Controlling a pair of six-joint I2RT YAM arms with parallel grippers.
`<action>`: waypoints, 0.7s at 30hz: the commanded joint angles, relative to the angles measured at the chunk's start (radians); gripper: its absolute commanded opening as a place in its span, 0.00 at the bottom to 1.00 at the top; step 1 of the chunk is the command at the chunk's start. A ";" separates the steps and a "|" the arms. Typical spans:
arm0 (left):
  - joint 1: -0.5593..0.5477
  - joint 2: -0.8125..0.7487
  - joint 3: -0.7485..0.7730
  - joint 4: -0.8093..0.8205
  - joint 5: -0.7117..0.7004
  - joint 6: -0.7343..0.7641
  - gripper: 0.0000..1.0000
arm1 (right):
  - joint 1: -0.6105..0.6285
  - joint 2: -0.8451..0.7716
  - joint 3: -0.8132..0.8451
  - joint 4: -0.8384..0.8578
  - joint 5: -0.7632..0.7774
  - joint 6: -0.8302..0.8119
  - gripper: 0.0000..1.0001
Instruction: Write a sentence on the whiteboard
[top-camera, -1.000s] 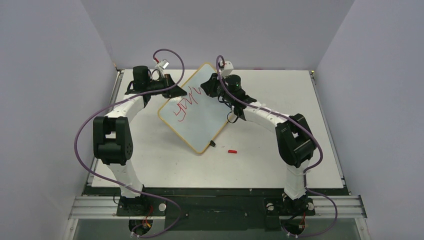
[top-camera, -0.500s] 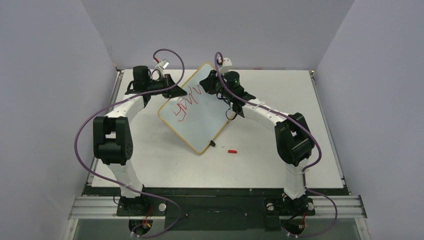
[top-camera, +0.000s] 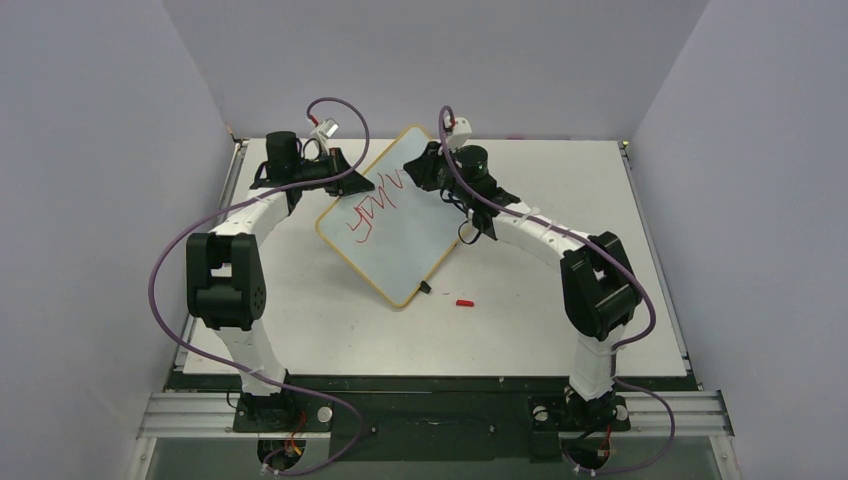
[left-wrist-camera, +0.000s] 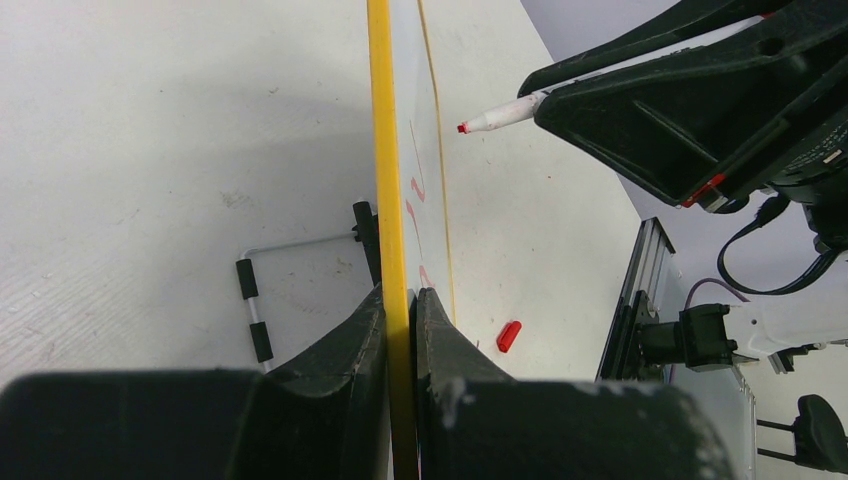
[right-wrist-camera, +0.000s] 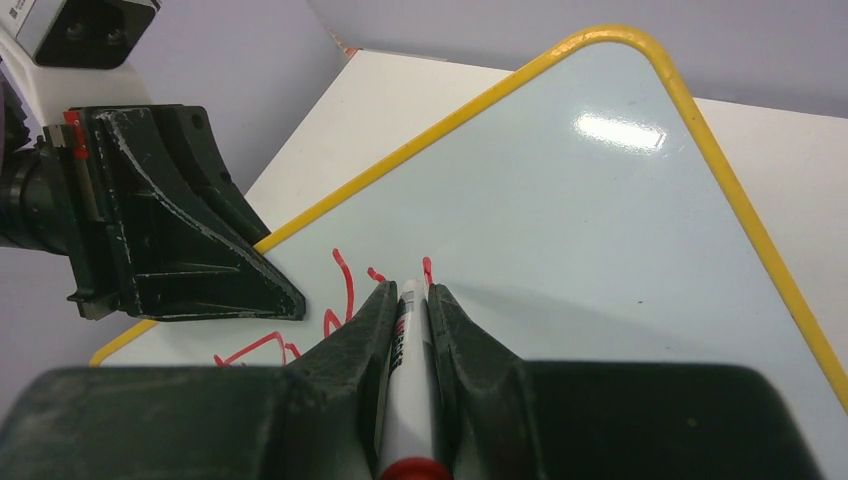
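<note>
The whiteboard (top-camera: 400, 235), white with a yellow frame (left-wrist-camera: 379, 150), stands tilted above the table. My left gripper (top-camera: 358, 186) (left-wrist-camera: 400, 300) is shut on its left edge. Red strokes of the sentence (top-camera: 364, 214) (right-wrist-camera: 340, 285) run across its upper left part; I cannot read them. My right gripper (top-camera: 418, 170) (right-wrist-camera: 408, 292) is shut on a white marker (right-wrist-camera: 408, 345) with a red tip (left-wrist-camera: 463, 128). It hovers over the board's top corner, right of the strokes. In the left wrist view the tip stands slightly off the board's face.
A red marker cap (top-camera: 464, 302) (left-wrist-camera: 508, 336) lies on the table right of the board's lower corner. A wire stand with black sleeves (left-wrist-camera: 250, 300) shows behind the board. A black clip (top-camera: 426, 288) sits on the lower edge. Grey walls enclose the table.
The right arm's elbow has swung a little to the right and its wrist has shifted slightly over the board's top corner. The left arm and the board have stayed still.
</note>
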 joint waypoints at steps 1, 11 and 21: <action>-0.022 -0.004 0.032 0.118 -0.007 0.126 0.00 | -0.010 -0.064 -0.017 0.061 -0.006 0.007 0.00; -0.022 -0.003 0.032 0.120 -0.006 0.124 0.00 | -0.018 -0.036 -0.013 0.066 0.004 0.010 0.00; -0.022 0.000 0.034 0.120 -0.007 0.124 0.00 | -0.024 -0.003 0.001 0.067 0.017 0.018 0.00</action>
